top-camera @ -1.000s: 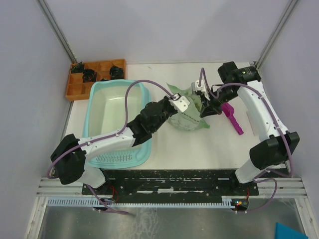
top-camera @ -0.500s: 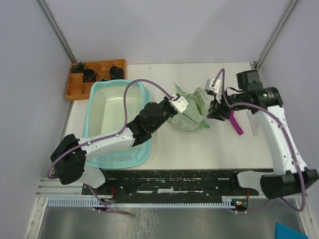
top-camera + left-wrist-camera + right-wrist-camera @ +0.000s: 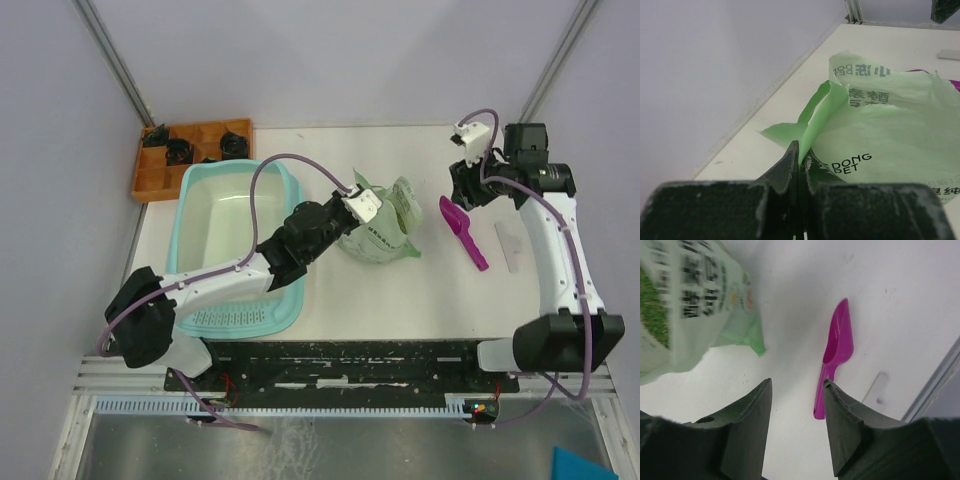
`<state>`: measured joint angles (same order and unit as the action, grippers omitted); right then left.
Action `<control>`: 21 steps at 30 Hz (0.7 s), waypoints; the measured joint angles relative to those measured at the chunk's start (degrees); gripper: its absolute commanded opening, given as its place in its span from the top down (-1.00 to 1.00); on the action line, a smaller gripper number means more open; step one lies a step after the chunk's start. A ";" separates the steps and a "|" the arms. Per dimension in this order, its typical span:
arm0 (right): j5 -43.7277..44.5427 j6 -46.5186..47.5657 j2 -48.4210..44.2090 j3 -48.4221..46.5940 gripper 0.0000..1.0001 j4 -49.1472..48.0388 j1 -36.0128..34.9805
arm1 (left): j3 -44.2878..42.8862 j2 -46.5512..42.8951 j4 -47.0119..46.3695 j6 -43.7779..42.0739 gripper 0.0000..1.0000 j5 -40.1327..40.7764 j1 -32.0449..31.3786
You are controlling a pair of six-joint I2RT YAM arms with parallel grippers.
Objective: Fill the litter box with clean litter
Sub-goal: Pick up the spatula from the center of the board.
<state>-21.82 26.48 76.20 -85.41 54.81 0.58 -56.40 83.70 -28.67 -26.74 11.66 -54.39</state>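
The light-teal litter box [image 3: 222, 205] lies at the left, its floor bare. My left arm reaches across its right rim. The left gripper [image 3: 357, 206] is shut on a folded edge of the pale green printed bag [image 3: 385, 235]; in the left wrist view the jaws [image 3: 800, 150] pinch that flap of the bag [image 3: 880, 135]. The clean litter shows inside the bag's open top. My right gripper [image 3: 466, 186] hangs open and empty at the far right, apart from the bag. In its wrist view the gripper [image 3: 797, 385] has nothing between its fingers, with the bag [image 3: 695, 300] at the left.
A magenta scoop [image 3: 462, 231] lies on the table right of the bag, and shows under the right gripper as the scoop [image 3: 835, 347]. A clear plastic strip [image 3: 514, 246] lies further right. An orange compartment tray [image 3: 190, 155] sits behind the litter box. Walls enclose the table.
My right gripper has let go of the bag's top, opened, and swung away to the far right. The left gripper has kept its hold and has not moved.
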 measured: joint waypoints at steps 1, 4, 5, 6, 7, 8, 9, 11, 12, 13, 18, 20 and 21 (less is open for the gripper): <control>0.55 -0.87 2.08 -0.11 -0.05 0.17 1.22 | -0.66 0.35 0.57 0.48 0.95 0.02 0.00; 2.38 -3.39 6.47 -0.28 -0.05 0.66 6.36 | -2.14 0.70 2.75 3.41 0.95 0.39 0.04; 3.17 -3.85 6.78 -0.28 -0.06 0.68 7.72 | -2.45 0.70 3.23 4.66 0.95 0.61 0.04; 4.20 -4.11 6.73 -0.15 -0.07 0.46 9.27 | -2.91 0.70 3.98 6.05 0.95 1.03 0.04; 4.96 -4.09 6.23 0.31 -0.09 -0.20 10.64 | -3.30 0.70 4.76 7.19 0.95 1.55 0.04; 5.68 -3.74 5.14 1.70 -0.10 -1.40 12.13 | -3.80 0.68 5.75 8.57 0.95 2.08 0.04; 6.10 -3.15 4.20 2.97 -0.10 -1.75 13.11 | -4.22 0.63 6.47 9.97 0.95 3.02 0.04; 5.97 -0.96 2.14 6.64 -0.06 -2.34 15.19 | -4.35 0.15 7.67 12.44 0.95 4.24 0.04; 4.90 0.26 1.51 8.57 -0.03 -2.10 16.74 | -4.35 -0.46 8.79 13.62 0.95 4.83 0.04; 3.80 1.18 1.46 9.92 -0.02 -1.77 18.03 | -4.35 -1.14 9.92 14.34 0.95 5.22 0.04; -1.49 5.97 5.86 13.40 -0.04 -1.88 27.47 | -4.33 -3.39 14.49 14.91 0.95 6.71 0.04; -2.78 8.74 7.28 15.98 -0.09 -2.89 29.73 | -4.15 -4.26 15.89 14.88 0.95 6.78 0.00; -3.45 10.01 7.54 17.66 -0.14 -3.32 30.08 | -4.02 -4.70 16.50 14.86 0.95 6.80 -0.02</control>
<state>-25.28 36.49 83.74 -67.75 51.48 30.65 -60.42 79.00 -12.16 -11.88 18.46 -54.41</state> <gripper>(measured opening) 0.521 0.053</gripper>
